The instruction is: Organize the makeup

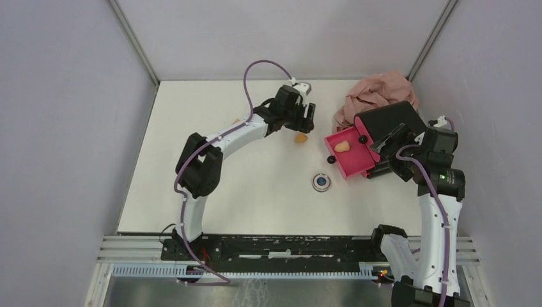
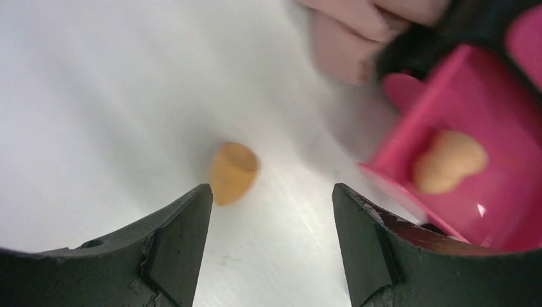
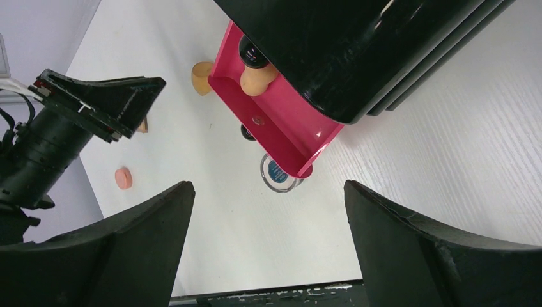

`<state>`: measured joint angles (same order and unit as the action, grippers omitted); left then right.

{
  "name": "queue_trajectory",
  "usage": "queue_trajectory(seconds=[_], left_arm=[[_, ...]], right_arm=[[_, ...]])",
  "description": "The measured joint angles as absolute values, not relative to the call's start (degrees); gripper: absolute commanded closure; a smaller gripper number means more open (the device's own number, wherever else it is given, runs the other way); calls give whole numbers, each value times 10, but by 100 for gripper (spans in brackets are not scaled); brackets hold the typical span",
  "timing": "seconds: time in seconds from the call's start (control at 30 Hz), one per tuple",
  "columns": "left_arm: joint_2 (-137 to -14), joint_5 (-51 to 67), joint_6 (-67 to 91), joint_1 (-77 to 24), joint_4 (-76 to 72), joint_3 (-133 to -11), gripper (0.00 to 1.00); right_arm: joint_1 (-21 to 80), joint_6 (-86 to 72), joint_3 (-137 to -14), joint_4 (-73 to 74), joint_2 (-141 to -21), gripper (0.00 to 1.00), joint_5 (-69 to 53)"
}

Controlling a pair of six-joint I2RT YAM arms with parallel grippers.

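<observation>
One orange teardrop sponge (image 1: 300,137) lies on the white table just beyond my left gripper (image 1: 303,121), which is open and empty. In the left wrist view the sponge (image 2: 232,171) sits just ahead of the left fingertip, with the gripper (image 2: 271,195) hovering above the table. The second orange sponge (image 1: 342,146) lies in the pulled-out magenta drawer (image 1: 358,163). The round silver compact (image 1: 322,182) lies in front of the drawer. My right gripper (image 1: 381,153) is open and empty beside the drawer. The salmon puff (image 3: 124,178) and tan pad (image 3: 143,126) lie near the left arm. The vial is out of view.
The black box (image 1: 390,121) stands at the right with its drawer open toward the middle. The pinkish-beige cloth (image 1: 377,94) is heaped behind the box in the far right corner. Grey walls enclose the table on three sides.
</observation>
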<state>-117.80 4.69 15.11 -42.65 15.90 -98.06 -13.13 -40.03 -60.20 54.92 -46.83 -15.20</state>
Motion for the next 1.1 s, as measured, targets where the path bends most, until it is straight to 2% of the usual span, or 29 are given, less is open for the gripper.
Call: queue_trajectory(seconds=[0.17, 0.27, 0.4, 0.5, 0.6, 0.7, 0.73, 0.93, 1.1], left_arm=[[-1203, 32, 153, -373, 173, -980, 21], [-1237, 21, 153, -380, 182, -1004, 22], [-1291, 20, 153, -396, 201, -1046, 27], [-1322, 27, 153, -403, 213, -1068, 38], [-1331, 28, 153, -403, 223, -1070, 53], [-1332, 24, 153, -400, 226, -1071, 73], [-1332, 24, 153, -399, 226, -1071, 76], [-1321, 22, 153, -399, 234, -1071, 76], [-1244, 37, 153, -402, 242, -1057, 76]], right_arm=[[-131, -400, -602, 548, -472, 6, -152], [-131, -401, -602, 546, -474, 6, -152], [-131, -401, -602, 545, -474, 6, -152], [-131, -401, -602, 545, -474, 6, -152], [-131, -402, -602, 545, -474, 6, -152], [-131, -402, -602, 545, -474, 6, -152], [-131, -402, -602, 545, -474, 6, -152], [-131, -402, -602, 545, -474, 6, -153], [-131, -402, -602, 545, -473, 6, -155]])
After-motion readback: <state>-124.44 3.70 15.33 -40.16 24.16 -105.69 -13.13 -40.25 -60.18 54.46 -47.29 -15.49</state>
